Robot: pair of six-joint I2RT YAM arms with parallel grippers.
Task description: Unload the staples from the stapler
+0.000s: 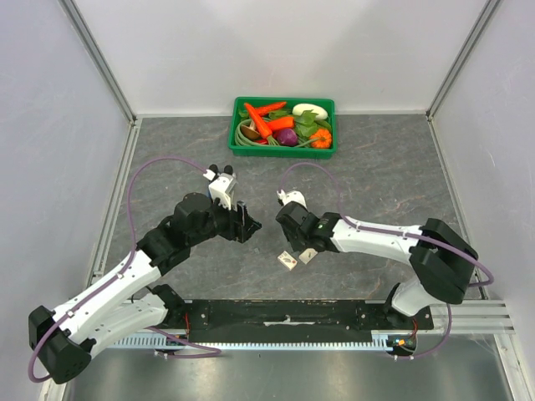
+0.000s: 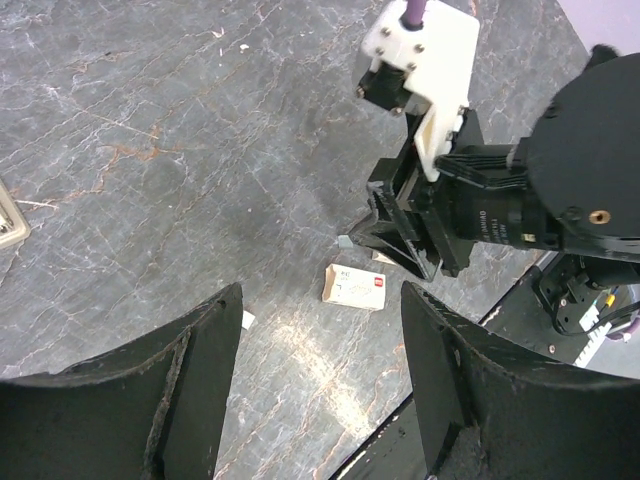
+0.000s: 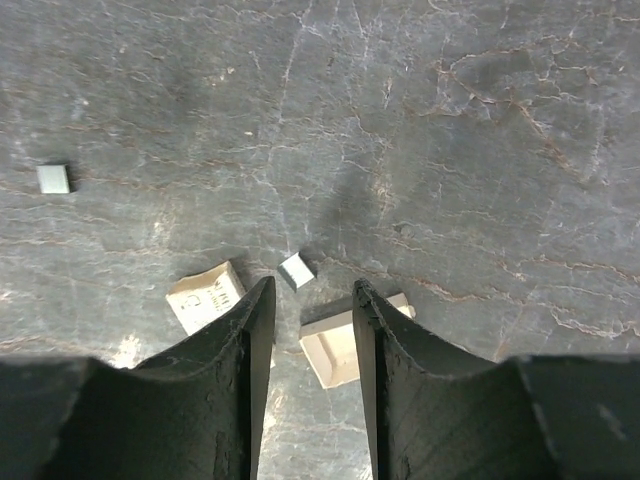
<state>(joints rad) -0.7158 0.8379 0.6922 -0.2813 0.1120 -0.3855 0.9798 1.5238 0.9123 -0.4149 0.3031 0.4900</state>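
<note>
The stapler, cream-white with black parts, shows in no view; I cannot tell where it lies. The right jaws stand parted and empty above a small grey square block (image 3: pixel 296 270) and two cream cardboard pieces (image 3: pixel 205 295) on the grey marbled table (image 3: pixel 450 120). The left jaws gape wide, empty. Farthest back sits a green tray (image 1: pixel 284 100) of toy vegetables.

From here I can't read any text. The small cream cardboard box (image 2: pixel 355 288) lying on the grey marbled bench (image 2: pixel 150 150) carries a few lines of dark print and a red patch, all too fine to make out. In my right wrist view a cream box face (image 3: pixel 205 293) shows faint dark marks, also illegible.
</note>
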